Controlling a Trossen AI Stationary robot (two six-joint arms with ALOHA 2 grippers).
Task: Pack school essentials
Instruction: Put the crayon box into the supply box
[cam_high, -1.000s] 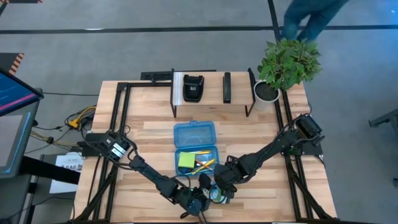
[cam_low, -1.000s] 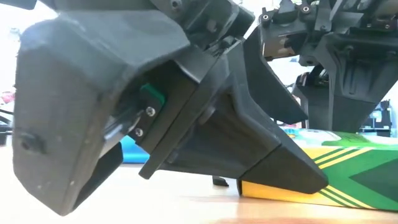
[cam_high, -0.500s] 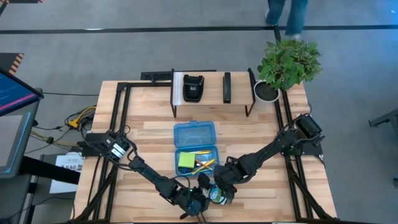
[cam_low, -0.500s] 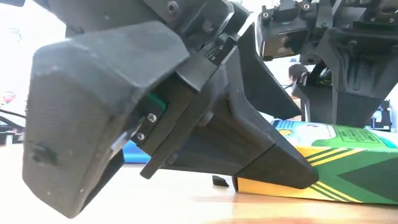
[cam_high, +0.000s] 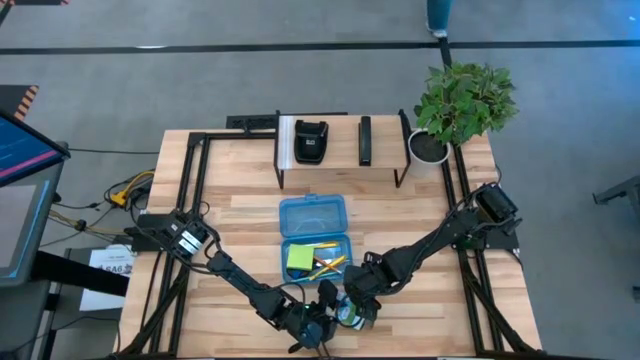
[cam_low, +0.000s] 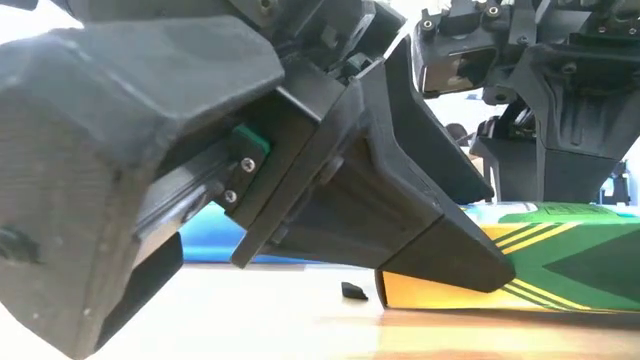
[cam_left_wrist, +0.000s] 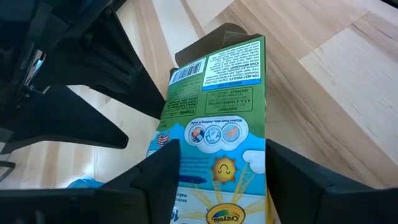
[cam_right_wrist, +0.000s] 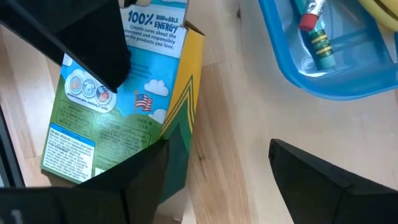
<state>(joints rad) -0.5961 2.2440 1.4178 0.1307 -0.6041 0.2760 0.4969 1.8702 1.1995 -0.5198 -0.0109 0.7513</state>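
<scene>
Where the pale wooden slatted surface (cam_high: 240, 215) meets its near edge, both dark arms converge low over the planks. The translucent blue plastic hinged case (cam_high: 315, 236) lies open at the middle of the surface, its lid (cam_high: 313, 214) folded back toward the far side, and its tray holds a green sticky-note pad (cam_high: 299, 258) beside yellow and orange pencils (cam_high: 328, 263). A leafy green potted plant (cam_high: 462, 105) stands at the far right corner, and a dark metal rack (cam_high: 340, 150) along the far edge carries black devices (cam_high: 311, 141).

Just in front of the case, the yellow-green crayon box (cam_left_wrist: 214, 134) lies on the surface. The left claw (cam_left_wrist: 217, 174) is clenched on it, one finger (cam_left_wrist: 158, 177) pressed to each long side of the box, as the left wrist view shows. In the low view the box's yellow and green striped side (cam_low: 520, 275) rests on the wood, its end hidden behind a finger of that claw.

The right claw (cam_right_wrist: 217, 171) hovers just beside the same box, released, with its fingers (cam_right_wrist: 323, 174) spread apart: one lies against the box's edge, the other over bare wood close to the case's rim (cam_right_wrist: 323, 81). A pencil with a red eraser tip (cam_right_wrist: 314, 34) shows inside the case there.
</scene>
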